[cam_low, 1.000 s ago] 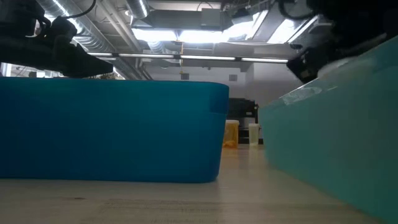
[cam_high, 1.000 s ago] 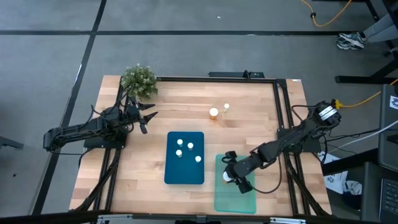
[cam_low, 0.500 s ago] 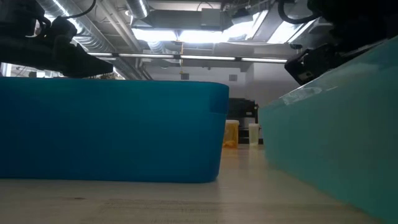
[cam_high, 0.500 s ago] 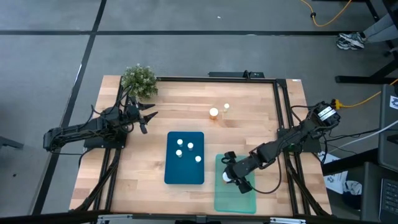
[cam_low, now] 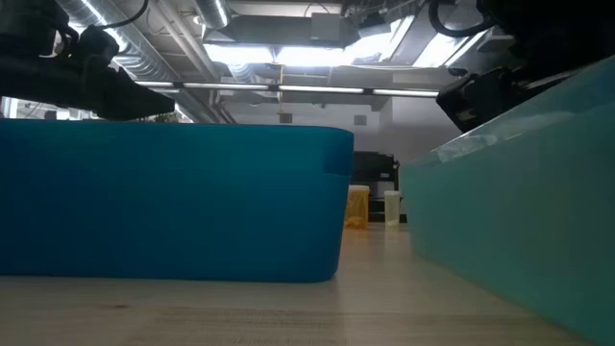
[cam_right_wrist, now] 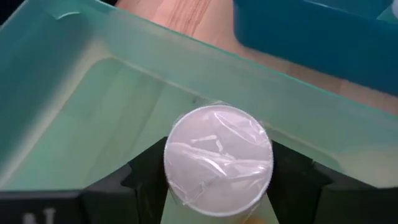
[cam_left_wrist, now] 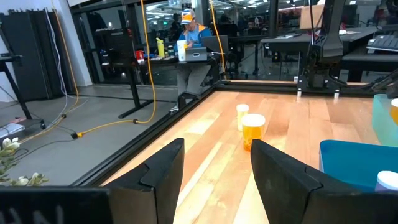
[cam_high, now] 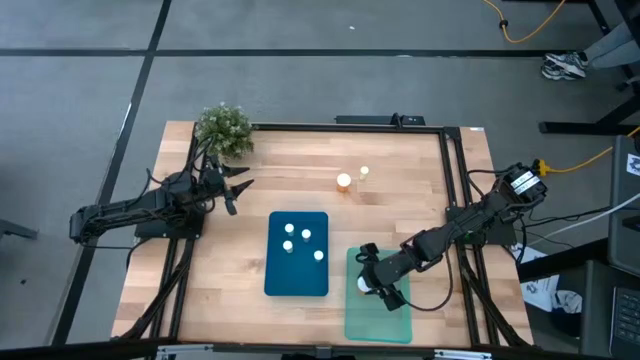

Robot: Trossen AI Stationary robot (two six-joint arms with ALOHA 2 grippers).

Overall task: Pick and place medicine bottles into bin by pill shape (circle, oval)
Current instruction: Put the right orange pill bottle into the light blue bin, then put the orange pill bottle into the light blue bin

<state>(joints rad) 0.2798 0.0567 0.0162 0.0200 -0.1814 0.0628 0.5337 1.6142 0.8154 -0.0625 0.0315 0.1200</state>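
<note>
High view: right arm reaches in from the table's right edge, elbow bent, its gripper (cam_high: 372,282) down inside the pale green translucent bin (cam_high: 392,322) in its far half, left of centre. Right wrist view: fingers (cam_right_wrist: 143,168) flank a round white-capped bottle (cam_right_wrist: 218,161), glossy film over the cap; whether they press it or stand just clear, I cannot tell. Left arm lies low along the table's left side, its gripper (cam_high: 240,188) beside the potted plant (cam_high: 222,128), fingers parted, nothing between them. Blue opaque bin (cam_high: 298,282), rectangular, holds four white-capped bottles (cam_high: 304,242). Two more bottles stand on the bare wood planks toward the far side: one orange-bodied (cam_left_wrist: 253,130), one smaller and pale (cam_left_wrist: 242,116), close together.
</note>
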